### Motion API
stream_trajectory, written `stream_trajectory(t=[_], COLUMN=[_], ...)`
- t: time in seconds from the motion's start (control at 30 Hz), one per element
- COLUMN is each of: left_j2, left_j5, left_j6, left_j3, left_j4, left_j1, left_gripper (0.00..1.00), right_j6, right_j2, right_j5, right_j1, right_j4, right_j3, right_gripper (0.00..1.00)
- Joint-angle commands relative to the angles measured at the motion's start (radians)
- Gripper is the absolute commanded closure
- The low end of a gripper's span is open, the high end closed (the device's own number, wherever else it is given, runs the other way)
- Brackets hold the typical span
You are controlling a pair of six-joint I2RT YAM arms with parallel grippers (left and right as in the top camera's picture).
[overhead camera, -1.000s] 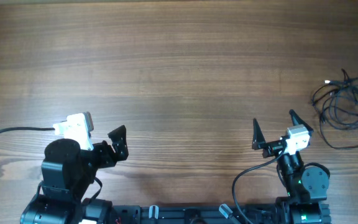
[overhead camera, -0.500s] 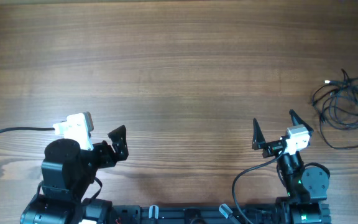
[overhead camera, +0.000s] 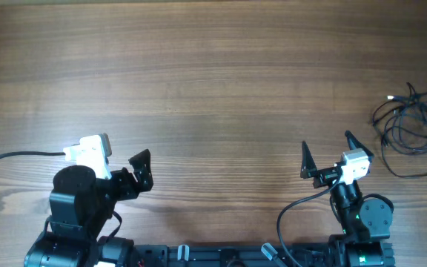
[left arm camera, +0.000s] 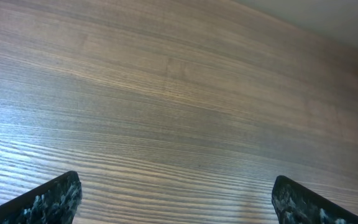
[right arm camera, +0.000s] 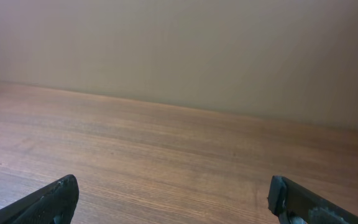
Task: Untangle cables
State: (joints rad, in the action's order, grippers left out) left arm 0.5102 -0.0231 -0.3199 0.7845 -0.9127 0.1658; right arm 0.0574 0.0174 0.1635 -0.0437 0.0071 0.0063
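Near side, left: left pincer (left arm camera: pixel 176 208) spread wide, holding nothing, over wood table (overhead camera: pixel 213 74). Near side, right: right pincer (overhead camera: pixel 326 143) also spread wide, holding nothing. Slightly farther, at table's right edge: cables (overhead camera: pixel 412 127) in loose tangled black loops, lying flat, well apart from both pincers.

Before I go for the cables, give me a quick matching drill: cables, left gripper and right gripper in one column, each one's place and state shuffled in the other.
Column one:
1. cables
2. left gripper
3. right gripper

Column two:
A. near edge, far from the tangle, jaws open and empty
B. loose black loops by the right edge of the table, nothing touching them
C. near edge, closer to the tangle, jaws open and empty

Pairs: 1-B, 2-A, 3-C
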Motion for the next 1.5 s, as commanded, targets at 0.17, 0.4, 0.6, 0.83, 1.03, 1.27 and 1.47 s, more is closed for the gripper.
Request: stream_trajectory(t=[0.17, 0.4, 0.6, 0.83, 1.03, 1.27, 1.47], left_j2=[-0.005, -0.073, -0.240, -0.409, -0.506, -0.507, -0.507], left_j5=[0.014, 0.035, 0.005, 0.002, 0.003, 0.006, -0.003], left_j6=[-0.009, 0.002, -0.002, -0.002, -0.001, 0.002, 0.034], left_j3=[-0.007, -0.063, -0.276, -0.503, -0.623, -0.718, -0.779], left_j4=[0.002, -0.010, 0.144, 0.365, 0.550, 0.807, 0.934], left_j1=[0.005, -0.037, -0.099, -0.137, -0.138, -0.138, -0.139], left_gripper=[0.00, 0.00, 0.00, 0.00, 0.00, 0.00, 0.00], right_j6=[-0.011, -0.011, -0.011, -0.011, -0.011, -0.011, -0.011], right_j2=[-0.013, -0.013, -0.013, -0.013, -0.013, -0.013, -0.013], right_j5=[-0.009, -0.009, -0.009, -0.009, -0.009, -0.010, -0.010], right_j1=[0.004, 0.004, 0.004, 0.004, 0.004, 0.004, 0.004], right_j4=[0.003, 0.003, 0.003, 0.003, 0.003, 0.003, 0.003], right_j3=[-0.001, -0.001, -0.001, -0.001, -0.001, -0.001, -0.001], right_gripper=[0.00, 0.00, 0.00, 0.00, 0.00, 0.00, 0.00])
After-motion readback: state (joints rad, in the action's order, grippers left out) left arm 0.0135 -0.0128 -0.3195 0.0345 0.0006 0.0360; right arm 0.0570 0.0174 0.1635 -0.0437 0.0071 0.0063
